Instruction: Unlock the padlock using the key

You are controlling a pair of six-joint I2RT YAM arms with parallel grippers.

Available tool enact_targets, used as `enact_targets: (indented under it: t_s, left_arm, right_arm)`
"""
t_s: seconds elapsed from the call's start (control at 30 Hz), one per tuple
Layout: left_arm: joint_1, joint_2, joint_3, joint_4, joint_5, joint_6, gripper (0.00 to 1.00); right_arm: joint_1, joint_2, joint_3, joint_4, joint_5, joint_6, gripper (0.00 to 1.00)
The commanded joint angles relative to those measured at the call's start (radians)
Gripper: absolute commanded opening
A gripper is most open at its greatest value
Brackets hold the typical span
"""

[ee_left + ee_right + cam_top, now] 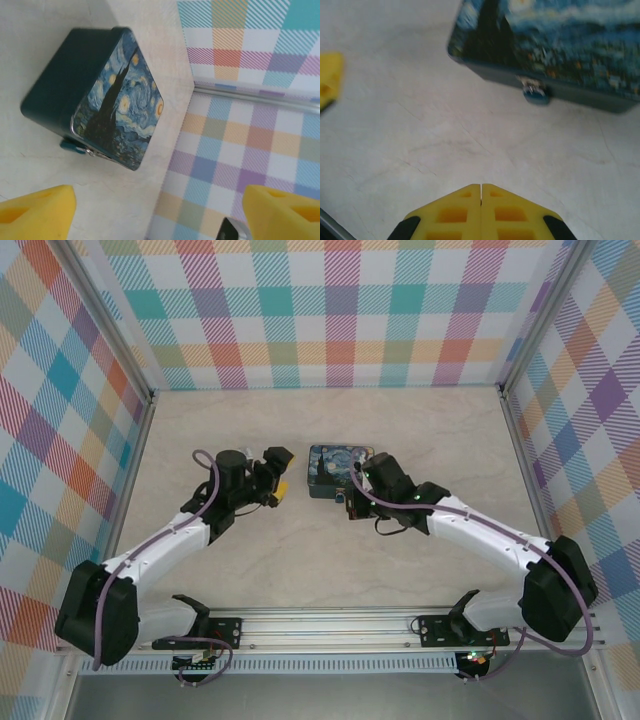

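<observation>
Pale tabletop; padlock beyond right fingers

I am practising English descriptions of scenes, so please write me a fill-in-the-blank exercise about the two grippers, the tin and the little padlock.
1. The right gripper is ____: its yellow fingers touch each other.
2. The left gripper is ____: its yellow fingers stand far apart.
3. The small padlock hanging at the latch of the tin is ____ in colour.

Missing words: shut; open; blue.
</observation>
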Motion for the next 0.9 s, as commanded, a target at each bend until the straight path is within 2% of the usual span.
enact_targets:
  t_s: [0.0, 0.17, 0.37, 0.57, 0.87]
  left_arm:
    - [-0.024, 0.030, 0.014, 0.105, 0.038, -0.243, 0.83]
    - [-0.058, 0.089, -0.014, 0.255, 0.054, -0.439, 0.77]
    - [-0.101, 0.131, -0.027, 0.329, 0.031, -0.539, 0.73]
    - [-0.111, 0.149, -0.033, 0.373, 0.013, -0.566, 0.70]
    - [-0.111, 0.183, -0.046, 0.417, 0.004, -0.589, 0.54]
  right_arm:
    - [-0.004, 0.050, 0.083, 0.103, 0.004, -0.065, 0.00]
    - [-0.003, 0.132, 0.180, 0.176, -0.046, -0.076, 0.00]
    - [0.003, 0.217, 0.257, 0.220, -0.122, -0.055, 0.00]
    - [0.011, 0.242, 0.265, 0.233, -0.142, -0.044, 0.00]
    - [0.014, 0.205, 0.225, 0.224, -0.147, -0.024, 0.00]
